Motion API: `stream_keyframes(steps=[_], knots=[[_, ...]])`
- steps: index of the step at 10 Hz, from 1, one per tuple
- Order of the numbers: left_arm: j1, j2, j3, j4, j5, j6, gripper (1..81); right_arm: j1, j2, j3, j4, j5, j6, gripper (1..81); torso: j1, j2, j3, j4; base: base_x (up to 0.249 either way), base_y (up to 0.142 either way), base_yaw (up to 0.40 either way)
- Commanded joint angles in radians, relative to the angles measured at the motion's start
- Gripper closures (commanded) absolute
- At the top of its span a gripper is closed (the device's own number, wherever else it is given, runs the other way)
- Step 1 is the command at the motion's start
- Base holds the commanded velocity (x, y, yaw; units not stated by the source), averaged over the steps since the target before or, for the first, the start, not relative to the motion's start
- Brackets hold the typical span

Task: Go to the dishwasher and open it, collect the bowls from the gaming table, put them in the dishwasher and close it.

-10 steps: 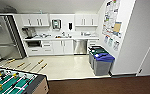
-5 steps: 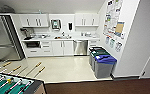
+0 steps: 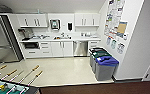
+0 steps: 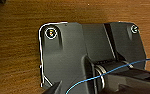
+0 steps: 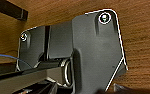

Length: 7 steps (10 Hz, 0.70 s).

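Stainless-steel dishwasher (image 3: 80, 48) sits shut under the white countertop (image 3: 66, 39) in the head view, flat matte front, built in flush. It's the landmark here. White cabinet doors (image 3: 61, 48) just beside it on one side, narrow white drawers (image 3: 93, 44) on the other. Sink (image 3: 62, 37) on the counter near it, above and off to the side. White upper cabinets (image 3: 87, 19) on the wall above it, glossy, with bar handles. Dark microwave (image 3: 31, 45) set in the lower run well apart from the dishwasher; steel fridge (image 3: 1, 40) beyond that, far end. Boxy grey bins (image 3: 103, 67) with blue, green and dark lids stand in a row near the dishwasher, against the side wall; posters (image 3: 115, 17) on that wall above them. Floor (image 3: 63, 70) in front of the dishwasher is pale, smooth, shiny; nearer the camera it turns to dark brown wood-look. Foosball table (image 3: 8, 86) corner with green field, metal rods and wood handles, well apart from the dishwasher, nearest the camera.

Wrist views: brown wood-grain flooring (image 4: 16, 50) under dark robot plates, thin blue cable (image 4: 111, 72) across. Left and right pincers: cannot tell whether open or closed.
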Motion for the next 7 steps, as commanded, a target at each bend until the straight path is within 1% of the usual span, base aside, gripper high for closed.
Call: stream_keyframes(steps=[1,7], knots=[[-0.048,-0.018,0.004,-0.011,0.056,-0.001,1.0,0.043,-0.015,0.007,0.006,-0.052,-0.002,1.0,0.0,0.0,0.0,0.0,0.189,0.0,0.0],[-0.048,-0.018,0.004,-0.011,0.056,-0.001,1.0,0.045,-0.013,0.012,0.005,-0.052,-0.002,1.0,0.0,0.0,0.0,0.0,0.189,0.0,0.0]])
